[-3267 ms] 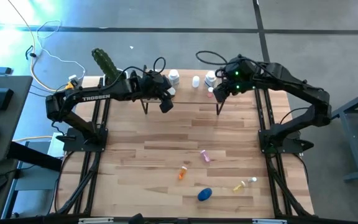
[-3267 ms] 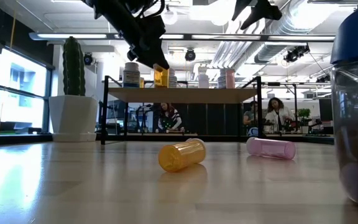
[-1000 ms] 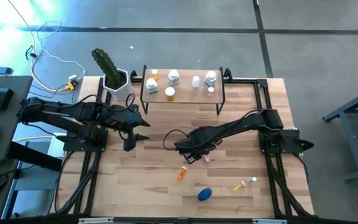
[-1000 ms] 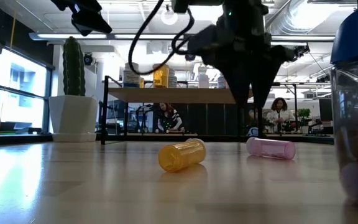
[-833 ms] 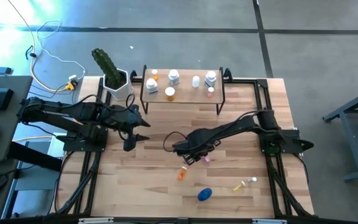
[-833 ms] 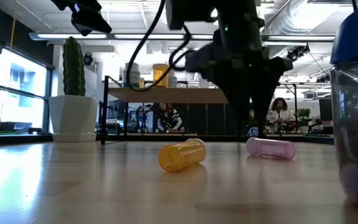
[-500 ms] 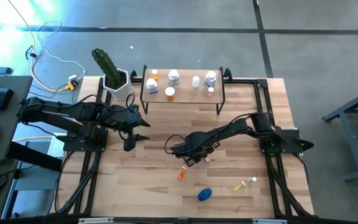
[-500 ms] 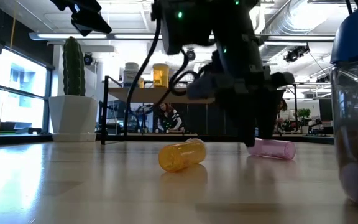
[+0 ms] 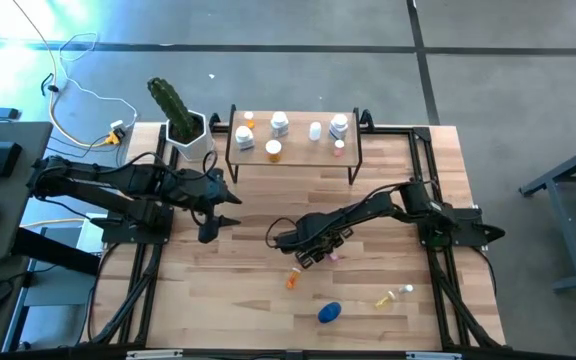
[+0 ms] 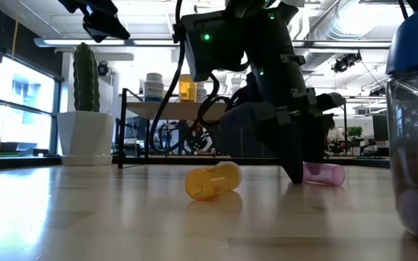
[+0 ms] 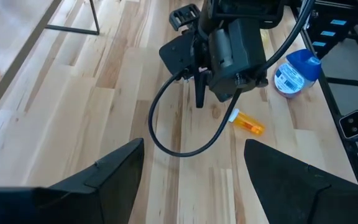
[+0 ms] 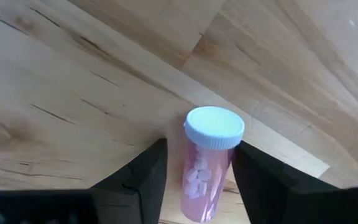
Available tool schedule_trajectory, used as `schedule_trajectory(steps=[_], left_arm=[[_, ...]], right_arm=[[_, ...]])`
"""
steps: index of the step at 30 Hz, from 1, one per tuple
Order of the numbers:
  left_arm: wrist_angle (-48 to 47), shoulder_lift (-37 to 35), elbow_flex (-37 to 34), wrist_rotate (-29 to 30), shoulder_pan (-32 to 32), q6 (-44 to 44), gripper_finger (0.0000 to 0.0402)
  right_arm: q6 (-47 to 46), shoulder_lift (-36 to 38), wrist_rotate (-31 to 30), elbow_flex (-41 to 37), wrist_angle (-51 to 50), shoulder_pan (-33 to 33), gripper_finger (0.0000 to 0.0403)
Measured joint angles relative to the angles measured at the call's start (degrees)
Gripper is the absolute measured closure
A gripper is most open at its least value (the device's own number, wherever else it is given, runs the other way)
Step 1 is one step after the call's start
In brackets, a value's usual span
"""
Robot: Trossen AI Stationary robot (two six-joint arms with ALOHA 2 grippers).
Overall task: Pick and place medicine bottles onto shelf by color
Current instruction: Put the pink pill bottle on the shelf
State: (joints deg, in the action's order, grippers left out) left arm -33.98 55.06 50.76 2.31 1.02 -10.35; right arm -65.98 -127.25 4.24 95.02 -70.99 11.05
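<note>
My table (image 9: 208, 290) is the big wooden top with both arms over it. The shelf (image 9: 294, 148) sits at the far edge, next to a cactus pot (image 9: 190, 139); on it I count seven bottles (image 9: 279, 124), white ones, orange ones and a small pink one. My left gripper (image 9: 211, 210) waits on the left side of the table, raised, fingers spread wide, nothing between them. My right gripper (image 9: 320, 252) is down at mid-table, low over the pink bottle (image 12: 205, 163), which lies on its side on the wood with its pale cap toward the wrist camera. Fingers (image 12: 263, 177) straddle it, one on each side, partly open; I can't tell if they touch the bottle. The orange bottle (image 10: 212, 180) lies just beside it, also on its side. The blue bottle (image 9: 329, 313) and a yellowish bottle (image 9: 391, 297) lie nearer the front edge, apart from each other.
</note>
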Motion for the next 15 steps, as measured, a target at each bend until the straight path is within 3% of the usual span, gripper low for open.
schedule_trajectory(steps=[9, 15], left_arm=[[-1.39, 0.01, 0.0, -0.17, 0.0, 0.02, 0.0133], [-1.39, 0.01, 0.04, -0.25, 0.02, 0.96, 0.0133]], right_arm=[[-1.01, 0.65, 0.98, -0.35, 0.41, -0.14, 0.032], [-2.45, 3.86, 0.95, -0.37, 2.22, 0.27, 0.0326]])
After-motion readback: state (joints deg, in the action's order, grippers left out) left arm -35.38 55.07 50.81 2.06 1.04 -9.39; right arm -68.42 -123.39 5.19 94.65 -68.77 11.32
